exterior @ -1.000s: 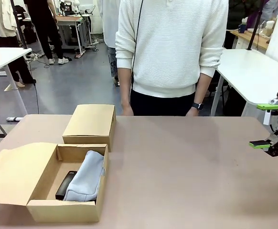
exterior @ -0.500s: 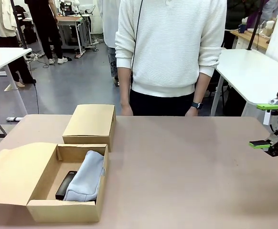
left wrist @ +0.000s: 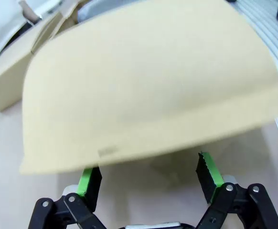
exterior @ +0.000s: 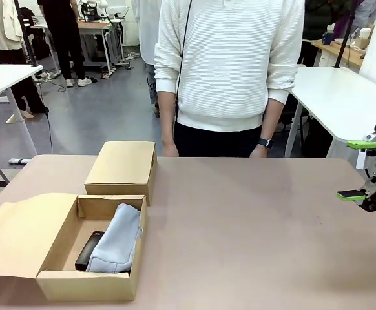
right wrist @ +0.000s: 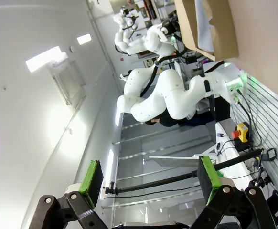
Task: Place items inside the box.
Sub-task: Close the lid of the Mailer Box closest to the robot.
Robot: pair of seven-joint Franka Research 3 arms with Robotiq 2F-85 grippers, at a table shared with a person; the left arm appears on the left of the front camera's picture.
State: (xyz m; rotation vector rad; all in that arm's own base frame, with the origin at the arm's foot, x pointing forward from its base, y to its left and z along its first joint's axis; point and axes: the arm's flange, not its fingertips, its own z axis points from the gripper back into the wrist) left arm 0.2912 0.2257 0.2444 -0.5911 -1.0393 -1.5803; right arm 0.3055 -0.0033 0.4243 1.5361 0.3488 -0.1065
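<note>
1. The long, shallow brown cardboard box (exterior: pixel 91 284) sits at the table's (exterior: pixel 252 232) near left corner, lid flap (exterior: pixel 20 236) open, well apart from the right claw (exterior: pixel 359 169) at the far right edge.
2. Inside lie a grey fabric pouch (exterior: pixel 117 239) and a black stapler (exterior: pixel 88 250), touching.
3. The right claw's jaws stand apart, empty.
4. The left claw (left wrist: pixel 148 179), jaws apart and empty, hangs just beside the flap.
5. A squarer brown cardboard box (exterior: pixel 123 169) stands closed just behind; a person in a white sweater (exterior: pixel 230 64) stands at the far side.

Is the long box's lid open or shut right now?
Open. The lid flap lies folded out to the left of the box, and the grey pouch and a black item show inside.
</note>
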